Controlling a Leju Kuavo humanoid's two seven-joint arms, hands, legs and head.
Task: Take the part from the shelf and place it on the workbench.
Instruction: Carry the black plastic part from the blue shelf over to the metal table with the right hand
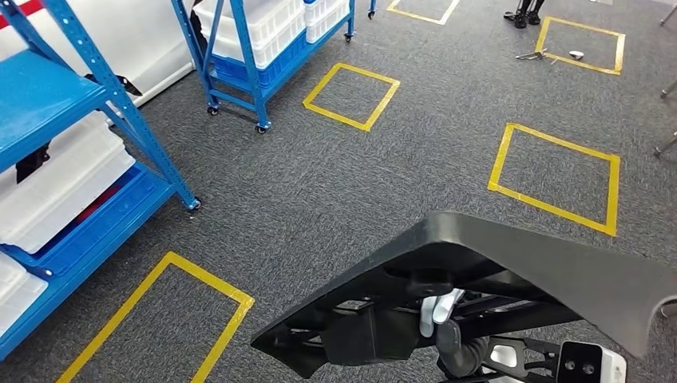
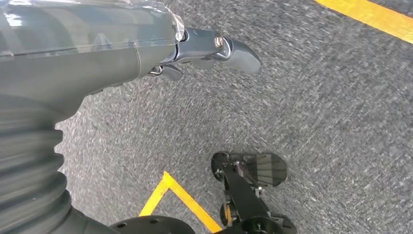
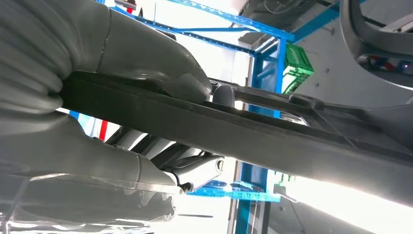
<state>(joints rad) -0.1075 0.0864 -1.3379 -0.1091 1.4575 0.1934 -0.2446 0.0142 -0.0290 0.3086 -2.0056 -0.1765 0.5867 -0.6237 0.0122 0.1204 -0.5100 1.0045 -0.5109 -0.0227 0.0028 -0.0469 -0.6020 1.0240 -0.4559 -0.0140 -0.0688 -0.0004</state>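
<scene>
Right hand [image 3: 122, 97] grips the black part [image 1: 511, 263]; left hand [image 2: 214, 48] empty, fingers apart. We carry it level, clear of the shelf [image 1: 72, 159].

Yellow tape squares [image 1: 352, 96] on grey carpet [image 1: 319, 191].

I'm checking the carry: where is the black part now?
In the head view, the black part is low right, held by the right hand above the grey carpet.
</scene>
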